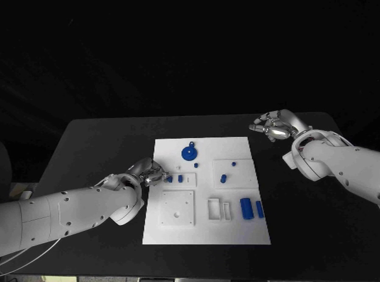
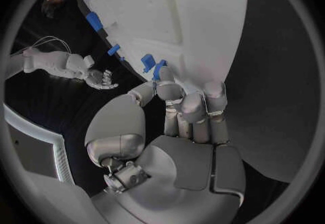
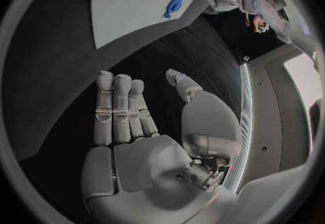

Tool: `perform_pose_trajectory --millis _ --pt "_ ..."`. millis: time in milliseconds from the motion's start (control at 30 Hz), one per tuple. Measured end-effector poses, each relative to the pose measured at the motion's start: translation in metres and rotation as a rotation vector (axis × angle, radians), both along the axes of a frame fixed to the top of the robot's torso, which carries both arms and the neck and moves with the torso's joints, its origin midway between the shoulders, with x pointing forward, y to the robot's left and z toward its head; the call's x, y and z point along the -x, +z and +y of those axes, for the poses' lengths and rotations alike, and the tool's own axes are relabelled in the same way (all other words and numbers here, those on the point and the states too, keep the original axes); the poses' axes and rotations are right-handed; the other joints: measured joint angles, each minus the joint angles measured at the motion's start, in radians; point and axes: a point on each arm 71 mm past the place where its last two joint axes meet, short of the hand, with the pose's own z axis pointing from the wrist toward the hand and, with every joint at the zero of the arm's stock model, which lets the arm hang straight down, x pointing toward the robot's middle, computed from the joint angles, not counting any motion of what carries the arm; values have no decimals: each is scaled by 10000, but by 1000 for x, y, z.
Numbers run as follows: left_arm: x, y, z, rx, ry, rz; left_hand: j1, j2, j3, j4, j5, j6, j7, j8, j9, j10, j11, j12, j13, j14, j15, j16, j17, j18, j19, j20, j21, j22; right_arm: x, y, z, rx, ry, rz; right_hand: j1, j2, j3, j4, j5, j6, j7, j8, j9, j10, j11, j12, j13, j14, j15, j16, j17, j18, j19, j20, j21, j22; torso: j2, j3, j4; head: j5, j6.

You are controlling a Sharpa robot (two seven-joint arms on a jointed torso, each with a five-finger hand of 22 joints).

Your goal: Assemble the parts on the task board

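Left hand (image 1: 146, 173) rests at the task board's (image 1: 241, 232) left edge, fingertips (image 2: 166, 78) touching a small blue part (image 2: 147, 62), grasp unconfirmed; board's long axis runs away from the robot; right hand (image 1: 273, 127) hovers beyond its far-right corner, fingers (image 3: 115, 107) extended, released.

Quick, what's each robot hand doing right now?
Left robot hand: fingertips on a small blue part at the white board's edge; a grip cannot be told.
Right robot hand: open, holding nothing, off the board.
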Motion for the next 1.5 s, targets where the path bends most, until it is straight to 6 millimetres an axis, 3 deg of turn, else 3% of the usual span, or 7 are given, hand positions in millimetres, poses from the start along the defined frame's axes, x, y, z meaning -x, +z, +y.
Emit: perform_pose_trajectory --millis 133,333,633,767,1033,1267,1500 --pt "0 0 0 32 33 25 -202 -310 16 448 0 7 -9 0 -12 0 0 -2 -45 11 12 -42 -18 0 0 0 0 -32 0 0 0 2 -5 0 0 0 0 0 0 0 -1 0 0 0 0 0 0 0 0 0 0 0 0 0 0 0 0 0 -3 1 5" --pt "0 0 0 116 78 69 -864 -1071 -4 1642 -134 -192 97 -197 -86 -2 1 -76 -102 9 15 -73 -33 0 0 0 -39 -60 0 0 0 2 -6 0 0 0 0 0 0 -1 -9 0 0 0 0 0 0 0 0 0 3 0 0 0 0 0 0 0 -4 -3 14" --pt "0 -1 1 236 146 155 -1376 -1293 -910 2141 -129 -281 159 -271 -77 -39 37 -124 -103 -50 -6 -81 -32 0 -22 21 -39 -59 0 0 0 3 -9 0 0 0 0 0 0 7 -20 0 1 1 0 -1 -8 0 0 0 8 0 0 0 0 -1 0 -1 0 -11 17" --pt "0 -1 1 263 153 192 -1200 -1408 -1217 1932 -107 -294 155 -325 -48 -39 37 -123 -103 -81 -7 -112 -32 1 -114 39 -39 -54 0 0 0 3 -9 0 0 0 0 0 0 7 -21 0 1 1 0 -3 -8 0 0 0 8 -1 0 0 0 7 -1 3 -1 -15 17" --pt "0 -2 0 267 94 299 -159 -1247 -1537 1113 527 -300 149 -388 -21 -74 72 -192 -102 -82 -5 -120 -26 0 -128 54 -39 -50 0 0 0 4 -12 3 0 0 0 0 0 7 -23 0 2 1 -1 -5 -15 0 0 0 7 -1 0 0 0 8 0 4 -6 -17 12" --pt "1 -3 0 237 34 403 530 -1188 -1643 506 576 -300 148 -446 -21 -74 72 -192 -102 -83 -3 -156 -24 0 -128 54 -39 -90 0 0 -1 5 -14 6 0 0 -28 -28 0 7 -25 0 -8 1 -1 40 -21 0 0 0 6 0 0 0 -40 8 -1 3 -1 -32 2" --pt "1 -3 -1 225 5 465 833 -1144 -1707 223 603 -302 144 -503 -21 -74 72 -192 -102 -97 12 -195 -24 0 -128 54 -39 -115 0 -1 0 3 -10 9 0 0 -28 -28 0 2 -23 0 -8 1 -1 41 -21 0 0 0 6 0 0 0 -40 7 -1 1 0 -33 -9"
